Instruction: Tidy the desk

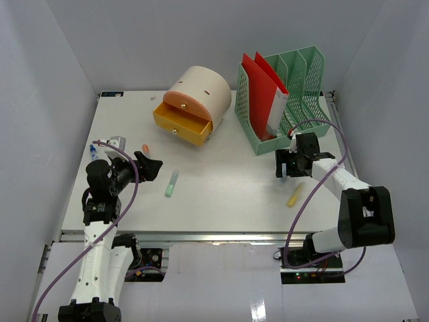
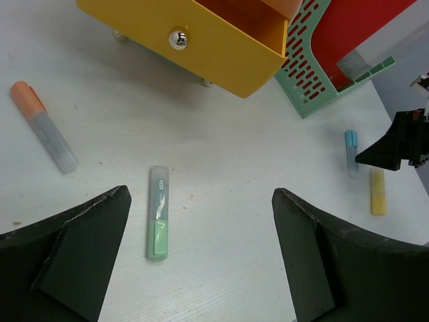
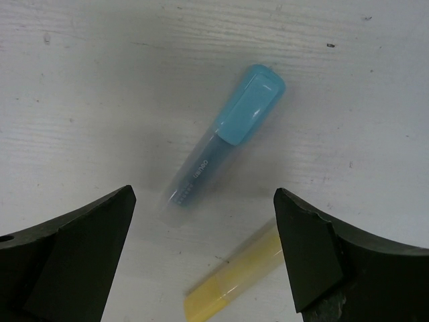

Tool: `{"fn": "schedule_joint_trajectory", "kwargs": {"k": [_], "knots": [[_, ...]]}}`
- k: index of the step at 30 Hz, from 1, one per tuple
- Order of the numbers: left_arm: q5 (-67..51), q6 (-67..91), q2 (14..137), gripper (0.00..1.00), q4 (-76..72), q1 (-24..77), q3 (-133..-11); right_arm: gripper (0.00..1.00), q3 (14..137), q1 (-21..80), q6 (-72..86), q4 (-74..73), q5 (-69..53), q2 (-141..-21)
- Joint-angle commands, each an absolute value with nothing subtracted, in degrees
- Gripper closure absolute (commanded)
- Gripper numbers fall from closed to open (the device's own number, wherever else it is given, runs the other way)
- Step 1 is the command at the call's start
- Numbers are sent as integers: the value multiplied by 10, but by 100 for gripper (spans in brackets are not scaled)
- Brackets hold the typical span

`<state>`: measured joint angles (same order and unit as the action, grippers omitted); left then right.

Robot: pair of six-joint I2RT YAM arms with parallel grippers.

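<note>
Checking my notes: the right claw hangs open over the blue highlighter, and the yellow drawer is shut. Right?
No. The yellow drawer is pulled open, as the top external view shows; the right claw does hang open over the blue highlighter.

Robot lab cell: white panel walls (image 1: pixel 40 100) round desk (image 1: pixel 221 194), alu rail (image 1: pixel 201 235).

An open yellow drawer (image 1: pixel 182 123) in a cream box (image 1: pixel 199 94) stands beside a green file rack (image 1: pixel 285 100) holding red folders (image 1: pixel 263 90). A green marker (image 1: pixel 172 182), orange marker (image 1: pixel 145 147), blue marker (image 3: pixel 224 144) and yellow marker (image 1: pixel 295 195) lie flat nearby
</note>
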<state>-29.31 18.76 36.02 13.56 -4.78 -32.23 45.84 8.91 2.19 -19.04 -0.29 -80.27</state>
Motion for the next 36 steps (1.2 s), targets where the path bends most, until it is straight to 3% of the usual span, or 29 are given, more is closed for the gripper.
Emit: {"fn": "schedule_joint_trajectory", "kwargs": {"k": [1,15,19,25,36], "knots": [[-291,180,354,2,142,-49,-322,10,460,91,35,-162,25,-819],[-292,180,359,2,142,-50,-323,35,477,99,29,-144,42,-889],[-293,180,361,2,142,-50,-322,49,475,99,24,-138,44,-890],[-294,180,362,2,142,-50,-322,58,466,99,8,-132,35,-894],[-300,180,364,2,142,-50,-322,89,445,102,-86,-118,-7,-833]]}}
